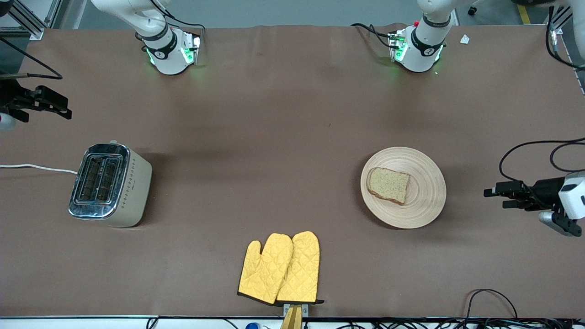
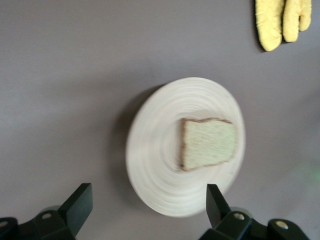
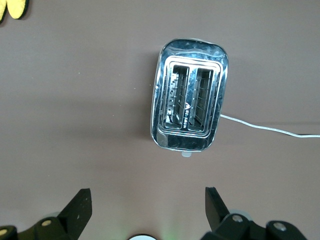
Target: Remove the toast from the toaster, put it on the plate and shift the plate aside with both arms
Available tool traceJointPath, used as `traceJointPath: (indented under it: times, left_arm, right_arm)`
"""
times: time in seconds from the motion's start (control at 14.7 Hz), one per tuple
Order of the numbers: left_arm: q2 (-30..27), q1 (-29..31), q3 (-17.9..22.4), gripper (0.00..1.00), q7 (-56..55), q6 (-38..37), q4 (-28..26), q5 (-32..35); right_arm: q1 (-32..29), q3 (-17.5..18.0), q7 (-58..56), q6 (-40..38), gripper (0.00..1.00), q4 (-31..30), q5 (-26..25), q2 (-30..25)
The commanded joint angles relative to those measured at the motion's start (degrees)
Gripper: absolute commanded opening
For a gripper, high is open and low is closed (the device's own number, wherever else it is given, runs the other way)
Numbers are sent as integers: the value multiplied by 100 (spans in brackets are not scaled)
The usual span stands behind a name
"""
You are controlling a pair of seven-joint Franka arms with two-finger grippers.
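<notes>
The toast [image 1: 388, 185] lies flat on the round beige wooden plate [image 1: 422, 192], toward the left arm's end of the table. My left gripper [image 1: 498, 198] is open and empty, up in the air over the table beside the plate, clear of it. Its wrist view looks down on the plate [image 2: 155, 155] and the toast [image 2: 209, 144], with the open left gripper [image 2: 148, 195] over the plate's edge. My right gripper [image 1: 55, 107] is open and empty over the table at the right arm's end, near the toaster. In its wrist view the right gripper [image 3: 147, 197] is open high over the table, with the toaster in view.
A chrome and cream toaster [image 1: 109, 183] with two empty slots [image 3: 190, 107] stands toward the right arm's end, its white cord [image 1: 36, 167] running off the table. Two yellow quilted oven mitts [image 1: 281, 269] lie at the table edge nearest the front camera.
</notes>
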Motion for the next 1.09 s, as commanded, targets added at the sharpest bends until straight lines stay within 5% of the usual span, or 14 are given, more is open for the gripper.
traceJointPath:
  times: [0.0, 0.48, 0.68, 1.02]
  left_arm:
    - [-805, -300, -33, 100, -642, -297, -246, 570]
    - [-2010, -468, -754, 100, -2312, -754, -439, 1943]
    - [-2634, -477, -772, 100, -2489, -615, -1061, 1953]
    - [-2636, -495, -816, 100, -2620, -570, -827, 1943]
  right_arm:
    - [90, -8, 21, -74, 100, 86, -63, 20]
    - [29, -43, -31, -74, 100, 77, -63, 29]
    - [-59, -69, -49, -65, 100, 77, -81, 29]
    - [-226, -61, -75, -56, 100, 77, -2, 46]
